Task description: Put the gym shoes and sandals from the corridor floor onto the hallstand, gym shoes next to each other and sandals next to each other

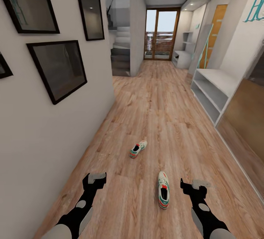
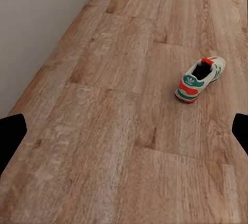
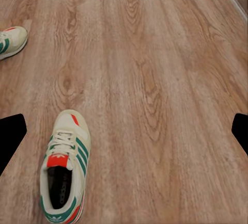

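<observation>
Reaching for the nearer gym shoe comes first: it lies on the corridor floor just inside my right tool, toe pointing away, so I'd lower straight over its middle and pinch across the sides. Both that tool and my left tool hang open and empty. The farther gym shoe lies angled ahead. My right wrist view shows the laces and open collar clearly; the head view alone shows a grey rack along the right wall.
</observation>
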### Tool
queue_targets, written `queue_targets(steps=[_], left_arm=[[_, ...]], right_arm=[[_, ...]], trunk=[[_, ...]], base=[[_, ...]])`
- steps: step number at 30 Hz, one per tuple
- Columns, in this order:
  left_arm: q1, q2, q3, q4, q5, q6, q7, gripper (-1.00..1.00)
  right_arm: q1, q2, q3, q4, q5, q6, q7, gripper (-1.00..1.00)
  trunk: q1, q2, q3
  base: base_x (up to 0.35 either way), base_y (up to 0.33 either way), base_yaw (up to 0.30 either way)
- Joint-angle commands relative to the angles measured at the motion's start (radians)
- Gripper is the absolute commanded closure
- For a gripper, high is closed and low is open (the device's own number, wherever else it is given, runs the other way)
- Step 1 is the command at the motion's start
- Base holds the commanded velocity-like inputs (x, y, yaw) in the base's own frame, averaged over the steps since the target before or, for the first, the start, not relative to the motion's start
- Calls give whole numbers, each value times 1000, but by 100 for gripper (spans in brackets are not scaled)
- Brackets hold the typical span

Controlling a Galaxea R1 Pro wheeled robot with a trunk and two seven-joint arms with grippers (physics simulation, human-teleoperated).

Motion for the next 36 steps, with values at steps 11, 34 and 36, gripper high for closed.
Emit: queue_targets(steps=[11,34,36], left_arm=[[0,0,2,1,-4,-3,4,-100],[0,1,2,1,-4,-3,3,-100],[0,1,2,1,-4,-3,3,-100]], right_arm=[[-1,0,-6,1,11,-3,-2,-100],[-1,2,-6,1,11,-3,-2,-100],[-1,2,-6,1,11,-3,-2,-100]], trunk=[[0,0,3],[0,0,12],[0,0,12]], base=[[106,140,-230],[10,9,-260],[58,55,-261]])
